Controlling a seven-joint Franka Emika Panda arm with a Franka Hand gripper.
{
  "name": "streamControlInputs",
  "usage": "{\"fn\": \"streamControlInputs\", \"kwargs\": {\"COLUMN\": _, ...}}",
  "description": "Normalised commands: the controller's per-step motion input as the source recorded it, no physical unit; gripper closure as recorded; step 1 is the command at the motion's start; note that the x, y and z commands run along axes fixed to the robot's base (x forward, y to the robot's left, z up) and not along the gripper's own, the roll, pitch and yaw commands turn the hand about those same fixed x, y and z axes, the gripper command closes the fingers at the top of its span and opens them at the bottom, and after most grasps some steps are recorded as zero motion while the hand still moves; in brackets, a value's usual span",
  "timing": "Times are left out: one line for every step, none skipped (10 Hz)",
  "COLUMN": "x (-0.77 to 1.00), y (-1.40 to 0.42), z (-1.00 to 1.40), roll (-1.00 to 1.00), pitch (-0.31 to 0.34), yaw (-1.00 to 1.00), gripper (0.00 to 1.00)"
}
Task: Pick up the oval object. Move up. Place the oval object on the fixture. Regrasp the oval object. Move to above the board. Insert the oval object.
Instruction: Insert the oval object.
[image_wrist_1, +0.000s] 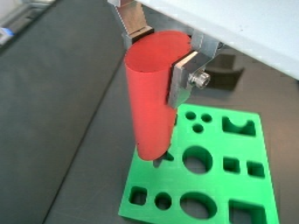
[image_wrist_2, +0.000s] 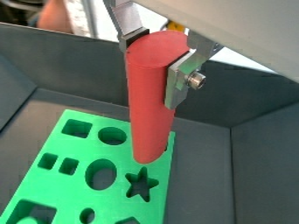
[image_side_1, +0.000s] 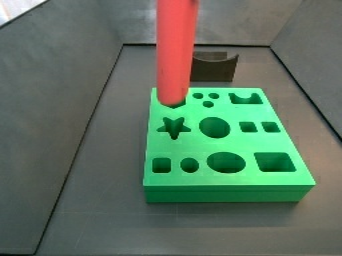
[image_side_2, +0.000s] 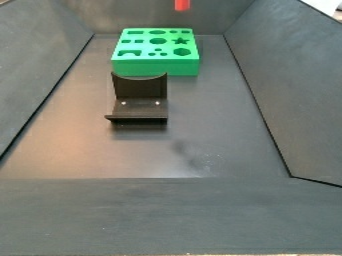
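Wrist views both show the gripper (image_wrist_1: 162, 59) closed on the upper part of the oval object (image_wrist_1: 152, 101), its silver finger plates (image_wrist_2: 181, 79) pressed against opposite sides of the red peg. The peg hangs upright, top end level with the fingers, lower end pointing down at the board (image_wrist_1: 239, 188). In a wrist view the peg's lower tip (image_wrist_2: 146, 157) sits above the star-shaped hole (image_wrist_2: 142, 185), close to the board's edge.

A side view shows the red peg (image_side_1: 175, 50) standing vertical over the board (image_side_1: 227, 175), its lower end well above the board's top surface near a far corner, just behind the star hole (image_side_1: 173, 126). The tip neither touches the board nor has entered a hole. The gripper itself is out of that picture, above the top edge.

The fixture (image_side_1: 211, 67) stands on the dark floor just behind the board in this view, apart from the peg. In a side view from the opposite end, the fixture (image_side_2: 138, 98) lies in front of the board (image_side_2: 156, 52), and only the peg's lower end (image_side_2: 181, 5) shows above the board's far edge.
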Motion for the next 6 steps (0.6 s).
{"fn": "streamControlInputs", "kwargs": {"x": 0.45, "y": -0.29, "z": -0.59, "roll": 0.14, "pitch": -0.013, "yaw": -0.55, "gripper": 1.00}}
{"fn": "streamControlInputs", "kwargs": {"x": 0.37, "y": -0.24, "z": -0.60, "roll": 0.16, "pitch": -0.021, "yaw": -0.65, "gripper": 1.00}}
{"fn": "streamControlInputs", "kwargs": {"x": 0.43, "y": -0.21, "z": -0.46, "roll": 0.11, "pitch": 0.000, "yaw": -0.61, "gripper": 1.00}}
{"fn": "streamControlInputs", "kwargs": {"x": 0.46, "y": -0.21, "z": -0.29, "roll": 0.05, "pitch": 0.000, "yaw": -0.58, "gripper": 1.00}}
{"fn": "streamControlInputs", "kwargs": {"x": 0.53, "y": -0.23, "z": -0.09, "roll": 0.00, "pitch": 0.000, "yaw": -0.47, "gripper": 1.00}}
{"fn": "streamControlInputs", "kwargs": {"x": 0.00, "y": -0.01, "z": -0.05, "roll": 0.00, "pitch": 0.000, "yaw": 0.00, "gripper": 1.00}}
